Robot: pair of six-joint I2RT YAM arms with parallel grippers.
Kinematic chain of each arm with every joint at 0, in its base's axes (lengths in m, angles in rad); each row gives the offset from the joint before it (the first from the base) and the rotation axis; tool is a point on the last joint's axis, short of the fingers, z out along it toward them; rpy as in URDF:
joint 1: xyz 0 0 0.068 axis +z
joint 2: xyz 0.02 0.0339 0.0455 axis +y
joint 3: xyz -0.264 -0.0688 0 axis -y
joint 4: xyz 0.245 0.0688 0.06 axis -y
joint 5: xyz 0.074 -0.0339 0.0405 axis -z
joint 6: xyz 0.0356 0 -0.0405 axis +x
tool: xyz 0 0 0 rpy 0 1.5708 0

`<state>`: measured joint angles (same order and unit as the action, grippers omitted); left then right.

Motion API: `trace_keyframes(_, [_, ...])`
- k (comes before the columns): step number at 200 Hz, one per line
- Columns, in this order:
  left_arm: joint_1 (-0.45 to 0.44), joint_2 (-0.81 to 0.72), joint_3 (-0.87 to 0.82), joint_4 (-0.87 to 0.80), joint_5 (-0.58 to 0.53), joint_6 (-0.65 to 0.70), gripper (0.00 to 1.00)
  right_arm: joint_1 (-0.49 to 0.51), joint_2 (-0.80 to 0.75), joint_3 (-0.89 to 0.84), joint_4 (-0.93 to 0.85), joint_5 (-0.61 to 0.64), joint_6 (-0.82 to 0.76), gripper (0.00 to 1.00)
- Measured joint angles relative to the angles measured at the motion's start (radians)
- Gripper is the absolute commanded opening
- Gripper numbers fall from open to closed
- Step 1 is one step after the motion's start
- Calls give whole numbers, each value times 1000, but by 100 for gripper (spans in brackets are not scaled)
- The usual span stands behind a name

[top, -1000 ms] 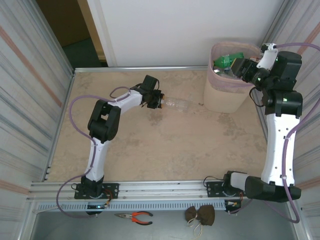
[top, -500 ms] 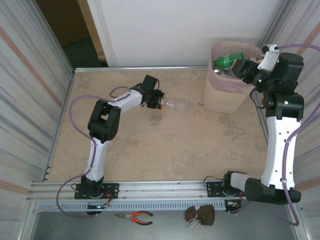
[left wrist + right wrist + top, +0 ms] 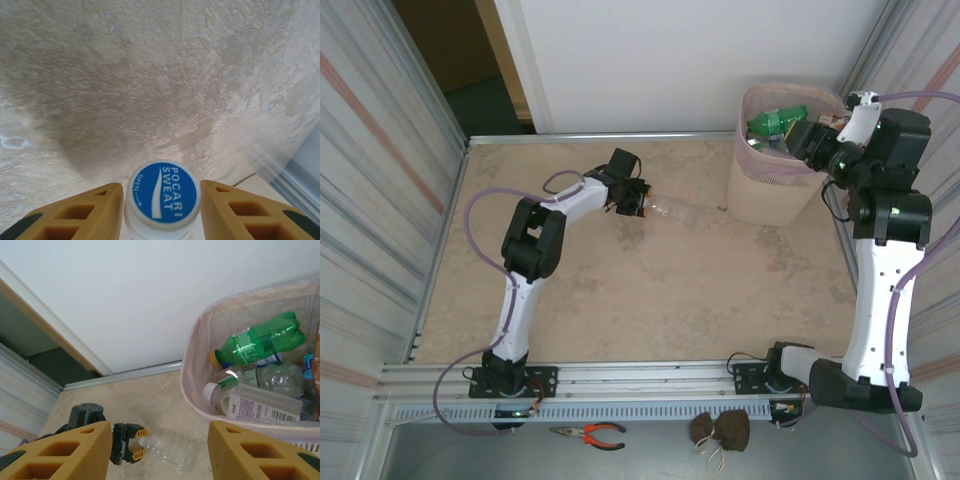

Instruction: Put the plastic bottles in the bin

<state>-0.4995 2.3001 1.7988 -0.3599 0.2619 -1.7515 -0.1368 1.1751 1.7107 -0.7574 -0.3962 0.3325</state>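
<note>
One bottle [image 3: 675, 211] on table [image 3: 620, 290]; one bin [image 3: 765, 195]

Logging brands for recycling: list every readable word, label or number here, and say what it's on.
"POCARI SWEAT": on the blue cap of the clear bottle.
"OPEN", with an arrow: on the same cap.
The white barcode label and the label on the green bottle, both in the bin: too small to read.

Robot lab test cell, left arm [image 3: 525, 250] and right arm [image 3: 880, 290] bolted to an aluminium rail [image 3: 640, 375] at the edge of a marble-look counter [image 3: 650, 300], striped panels [image 3: 370, 200] fencing both sides, white wall [image 3: 670, 60] behind, purple cables [image 3: 470, 215], pliers [image 3: 590, 433] on the near ledge.
</note>
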Motion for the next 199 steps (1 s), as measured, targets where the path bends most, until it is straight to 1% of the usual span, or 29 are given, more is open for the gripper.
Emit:
trace_keyframes(12, [0,0,3,-8,0,0,38,0,-3,0,0,0,-1,52])
trace_keyframes(56, [0,0,21,-18,0,14,34,2,-18,0,-7,3,-2,51])
trace_keyframes(76, [0,-5,14,-13,-3,45,33,10,-27,0,-6,0,-1,51])
trace_keyframes(103, [1,-71,-45,13,-3,122,31,28,-51,-22,6,-24,-1,51])
trace_keyframes(125, [1,-167,-110,57,2,218,30,48,-71,-65,36,-61,-1,51])
trace_keyframes(150, [1,-325,-218,153,5,360,29,83,-87,-134,83,-107,-3,52])
trace_keyframes(199, [-14,-635,-357,278,0,760,28,233,-102,-256,183,-166,-51,53])
